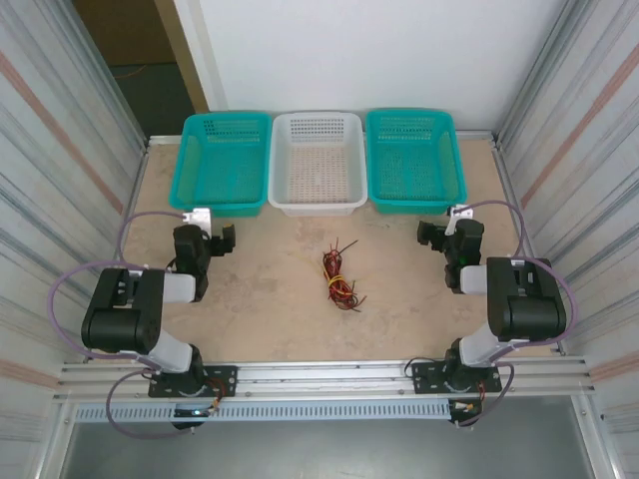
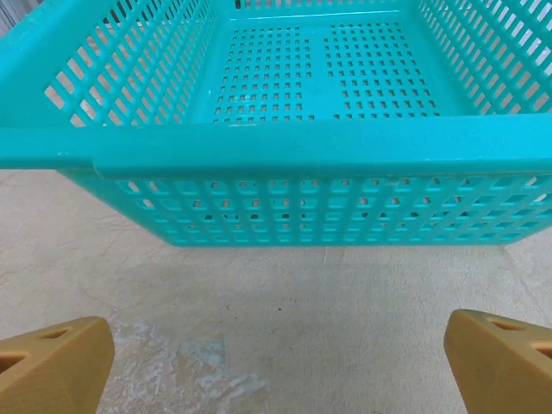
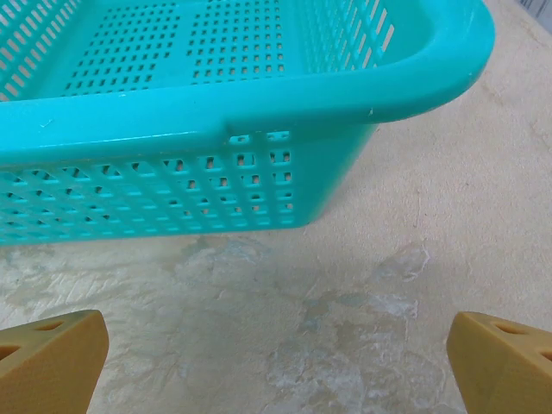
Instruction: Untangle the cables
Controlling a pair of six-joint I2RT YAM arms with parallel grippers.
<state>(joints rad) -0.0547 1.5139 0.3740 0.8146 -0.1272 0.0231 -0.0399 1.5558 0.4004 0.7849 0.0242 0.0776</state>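
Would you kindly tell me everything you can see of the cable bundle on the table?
The cables are thin red, black and yellow wires tangled into one loose bundle, ends poking out. It lies on the beige table near its centre, in front of the white basket, touching nothing else.

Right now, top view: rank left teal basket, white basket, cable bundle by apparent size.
1-2. left teal basket, white basket: look alike, no ranking.
3. cable bundle: clearly smallest.

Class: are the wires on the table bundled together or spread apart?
Bundled: the wires lie in one tangled clump on the table, in front of the white basket.
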